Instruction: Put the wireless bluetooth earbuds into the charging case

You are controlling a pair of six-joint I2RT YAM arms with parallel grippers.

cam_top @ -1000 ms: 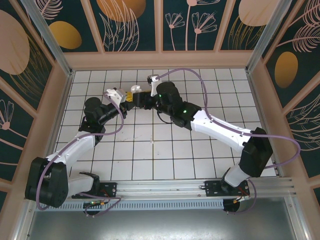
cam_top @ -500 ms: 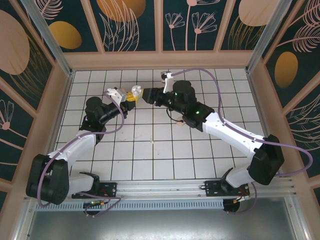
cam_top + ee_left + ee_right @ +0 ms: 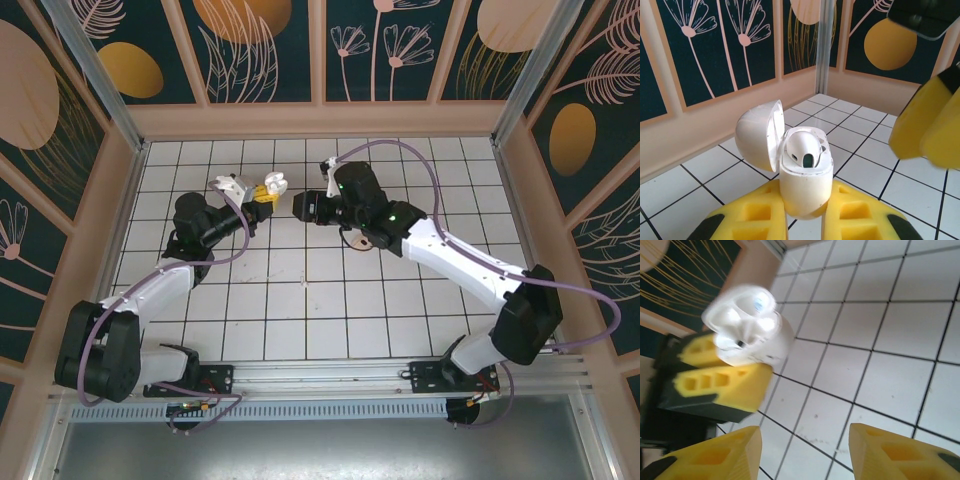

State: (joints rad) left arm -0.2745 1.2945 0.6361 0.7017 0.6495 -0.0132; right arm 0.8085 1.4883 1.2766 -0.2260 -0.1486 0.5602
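1. White gridded bench [image 3: 300, 300] in the top camera: the left pincer [image 3: 266, 191] reaches toward the far middle and holds the small white charging case [image 3: 272, 181] above the tiles. The right pincer [image 3: 298, 207] points at it from just beside, without touching.

2. Left wrist camera: the yellow fingers [image 3: 740, 220] press on the lower body of the charging case [image 3: 805, 186] from both sides, pinching it upright. The lid [image 3: 756, 134] stands swung open to the left. One white earbud [image 3: 803, 146] sits in the case, its rounded head showing above the rim. The socket behind it is hidden, so I cannot tell whether it is filled. A yellow finger of the right pincer hangs at the right edge, apart from the case.

3. Right wrist camera: the right pincer [image 3: 805, 450] is spread, with nothing between its fingers and only tiles beneath. Up and to the left, blurred, is the charging case [image 3: 752, 325] in the left pincer's grip.

4. Judged from this, one earbud is seated and the inserting hand is empty. If the other socket is vacant, the next move is to fetch a second earbud and lower it in stem first. If it is full, the lid needs a gentle push shut while the left grip holds steady.
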